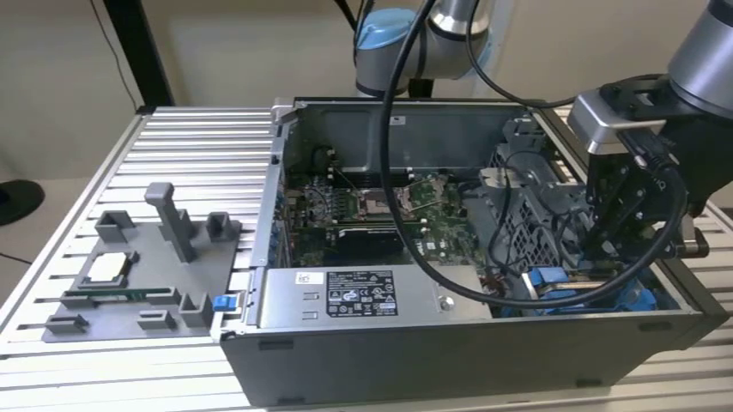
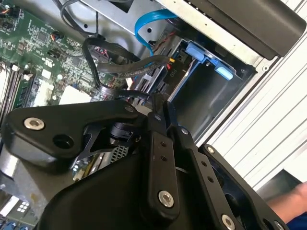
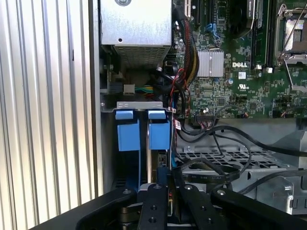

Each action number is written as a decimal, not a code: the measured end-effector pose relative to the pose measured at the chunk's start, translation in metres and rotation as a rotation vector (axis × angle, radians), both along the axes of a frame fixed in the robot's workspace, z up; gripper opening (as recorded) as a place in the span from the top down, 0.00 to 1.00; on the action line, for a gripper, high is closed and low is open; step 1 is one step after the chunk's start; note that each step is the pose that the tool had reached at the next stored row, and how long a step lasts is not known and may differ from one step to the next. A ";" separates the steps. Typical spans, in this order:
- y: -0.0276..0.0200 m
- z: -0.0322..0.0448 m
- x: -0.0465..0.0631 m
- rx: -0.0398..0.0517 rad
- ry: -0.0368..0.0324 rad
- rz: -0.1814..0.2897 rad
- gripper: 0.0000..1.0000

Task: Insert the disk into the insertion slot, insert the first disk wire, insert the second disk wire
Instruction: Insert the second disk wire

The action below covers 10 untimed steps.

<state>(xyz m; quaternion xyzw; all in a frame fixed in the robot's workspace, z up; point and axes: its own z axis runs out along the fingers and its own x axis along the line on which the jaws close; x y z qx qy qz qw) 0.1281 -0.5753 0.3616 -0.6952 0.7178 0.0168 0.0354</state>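
Observation:
My gripper (image 3: 165, 184) hangs inside the open computer case, over the insertion slot (image 3: 139, 104), a grey metal bay by the case wall. Two blue plastic tabs (image 3: 158, 134) of the carrier stand in that bay; the disk's body is mostly hidden beneath them. The fingers (image 2: 160, 143) are pressed together on the end of a black flat disk wire (image 3: 211, 173) that loops away over the drive cage. A blue wire (image 2: 148, 24) runs along the bay. In the exterior view the gripper (image 1: 602, 257) reaches down at the case's front right corner, beside blue parts (image 1: 550, 279).
A labelled grey power-supply box (image 1: 360, 296) sits beside the bay. The green motherboard (image 3: 240, 72) and cable bundles fill the case floor. A grey fixture tray (image 1: 149, 275) lies on the slatted table on the exterior view's left. Part of a person (image 2: 297, 199) shows by the case.

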 end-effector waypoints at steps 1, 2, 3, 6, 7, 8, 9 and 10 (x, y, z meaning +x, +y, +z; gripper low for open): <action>0.0000 -0.0003 0.000 -0.0003 0.0000 0.000 1.00; 0.0000 -0.0007 0.000 -0.0006 0.0000 0.001 1.00; 0.0000 -0.0010 0.001 -0.0008 0.0000 0.003 1.00; 0.0000 -0.0023 0.001 -0.0016 -0.0001 0.006 1.00; 0.0000 -0.0027 0.002 -0.0021 0.0000 0.007 1.00; 0.0000 -0.0030 0.002 -0.0024 -0.0001 0.008 1.00; 0.0000 -0.0033 0.002 -0.0028 0.0000 0.008 1.00; 0.0000 -0.0037 0.002 -0.0031 -0.0001 0.009 1.00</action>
